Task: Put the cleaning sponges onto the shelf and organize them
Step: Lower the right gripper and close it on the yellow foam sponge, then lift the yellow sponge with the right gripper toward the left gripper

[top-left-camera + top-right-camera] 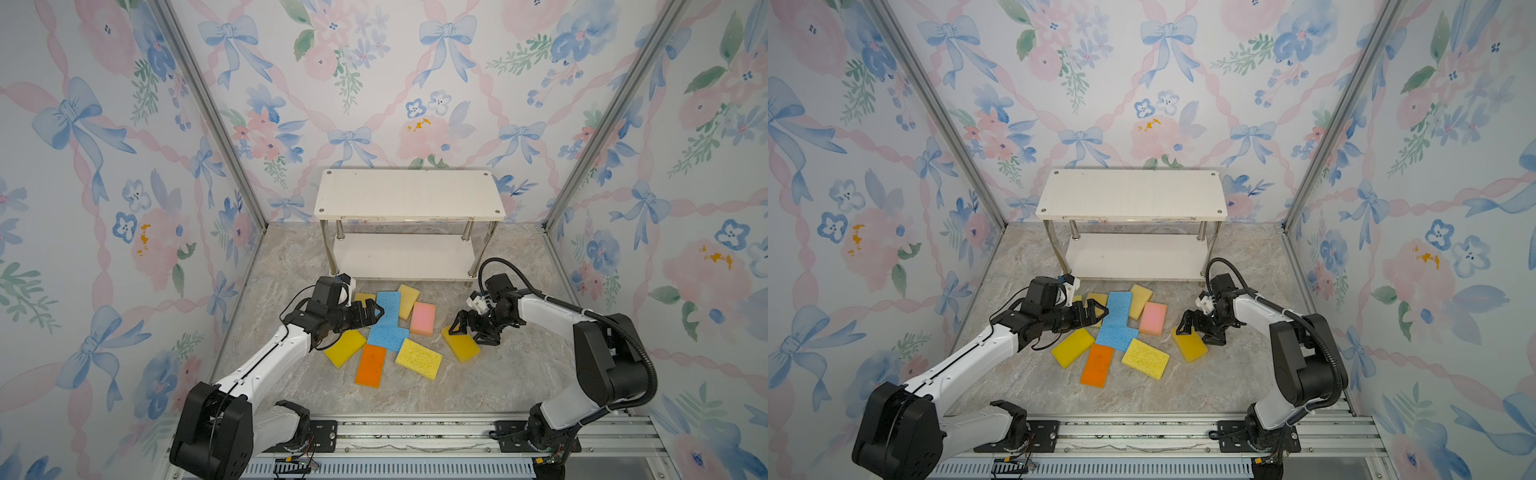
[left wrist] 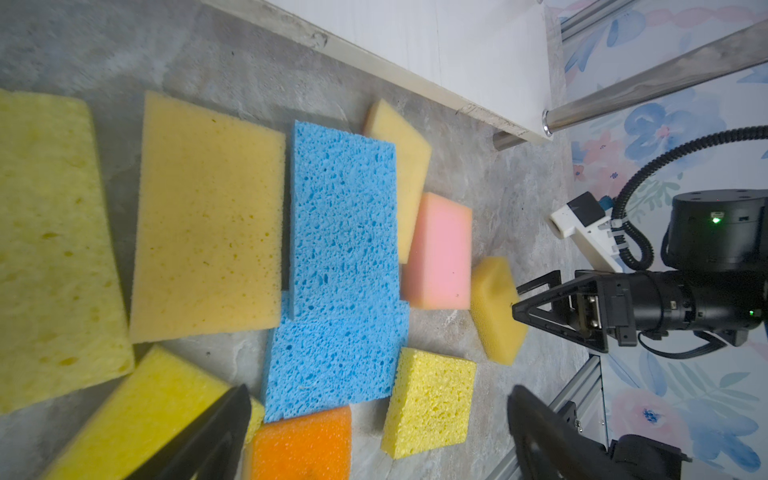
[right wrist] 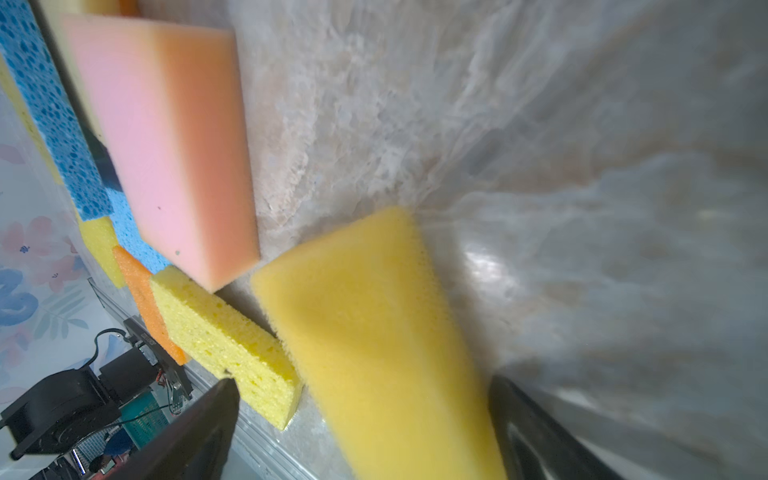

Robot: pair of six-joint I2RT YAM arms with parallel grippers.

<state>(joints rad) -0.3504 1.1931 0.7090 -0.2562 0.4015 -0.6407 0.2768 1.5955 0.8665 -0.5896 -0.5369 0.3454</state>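
Cleaning sponges [image 1: 388, 309] lie heaped on the bench [image 1: 498, 374], none yet on the shelf [image 1: 409, 191]. Left hand [image 1: 372, 312] hangs open over the pile. Right hand [image 1: 464, 332], open, straddles the outlying yellow sponge [image 1: 466, 352]. Risk: soft foam may tilt or slip under closure.

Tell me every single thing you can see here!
Rectangular foam cleaning sponges: ten; six yellow or tan, two blue, one pink, one orange; clustered on the grey marble-look floor.
Two-tier shelf of white boards and metal posts: one; white; behind the pile, by the back wall.
Floral wallpaper walls: three; pastel; around the workspace.
Left gripper: one; black; fingers open, over the pile's left side.
Right gripper: one; black; fingers open, over the rightmost yellow sponge.
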